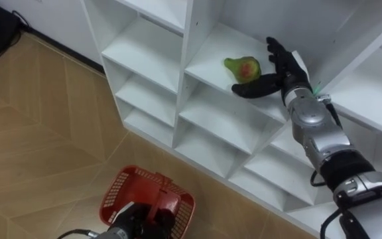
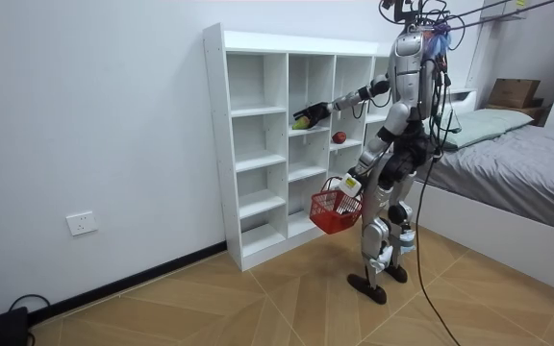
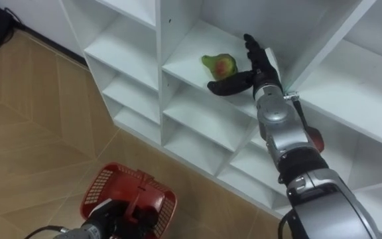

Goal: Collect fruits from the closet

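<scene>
bed [image 2: 517, 159] | cardboard box [image 2: 514, 92] beyond it | wall socket [image 2: 82, 224] | wood floor [image 2: 210, 298]

White closet [image 1: 195, 33], yellow-green pear [image 1: 243, 68] with a red blush at 9 o'clock of the black right hand [image 1: 287, 72], red basket [image 1: 119, 189] with open-grid walls at 7 o'clock, black left hand [image 1: 138, 222] at its handle, pale wooden floor [image 1: 38, 133] in a chevron pattern, grey bed [image 2: 537, 159]

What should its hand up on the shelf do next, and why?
Probably close the right hand round the pear: the hand is open right beside it, not yet gripping. The left hand holds the basket below.
</scene>
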